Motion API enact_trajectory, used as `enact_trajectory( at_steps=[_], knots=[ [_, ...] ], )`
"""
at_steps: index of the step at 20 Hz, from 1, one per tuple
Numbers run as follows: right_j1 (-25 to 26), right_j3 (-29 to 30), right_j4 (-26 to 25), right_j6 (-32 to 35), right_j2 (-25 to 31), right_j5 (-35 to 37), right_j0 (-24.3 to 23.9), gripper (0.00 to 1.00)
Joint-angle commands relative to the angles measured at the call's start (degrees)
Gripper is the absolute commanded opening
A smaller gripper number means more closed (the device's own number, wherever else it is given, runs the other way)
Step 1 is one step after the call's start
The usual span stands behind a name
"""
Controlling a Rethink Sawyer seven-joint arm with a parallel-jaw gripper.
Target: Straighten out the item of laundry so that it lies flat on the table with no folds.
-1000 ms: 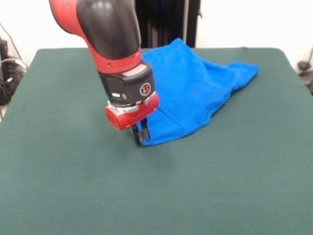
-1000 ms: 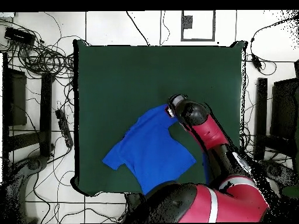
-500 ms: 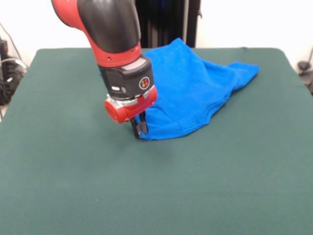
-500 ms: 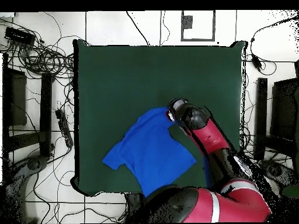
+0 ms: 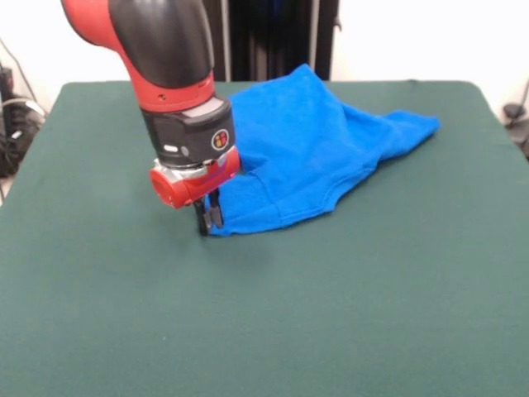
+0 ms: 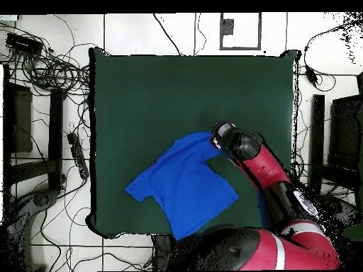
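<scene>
Item: blue T-shirt [image 5: 318,153], bunched on the green counter [image 5: 347,314], spreading up and away from the gripper [image 5: 207,223].
Gripper: low at the counter surface, fingers drawn together on the shirt's nearest corner.
Condition: folds and a raised ridge present; not flat.
Risks, as judged: thin pinch may slip off the hem under pull; dragging may slide the whole shirt without unfolding it; fingertips may snag the counter's felt.

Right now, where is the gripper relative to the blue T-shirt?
In the front view, the gripper is at the T-shirt's near-left corner, jaws closed on its hem just above the table.
</scene>
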Motion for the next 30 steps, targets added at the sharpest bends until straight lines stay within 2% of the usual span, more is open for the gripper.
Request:
enact_trajectory(
  at_steps=[1, 14, 20, 30],
  knots=[
    [11.2, -8.7, -5.9, -6.2, 0.8, -11.3, -3.2, 0.00],
    [11.8, -14.9, -13.0, -4.3, 1.9, -9.3, -4.7, 0.00],
    [9.9, -14.7, -17.2, -6.4, 5.7, -9.2, -8.4, 0.00],
    [8.4, -16.6, -21.1, -5.5, 7.6, -6.3, -9.8, 0.00]
  ],
)
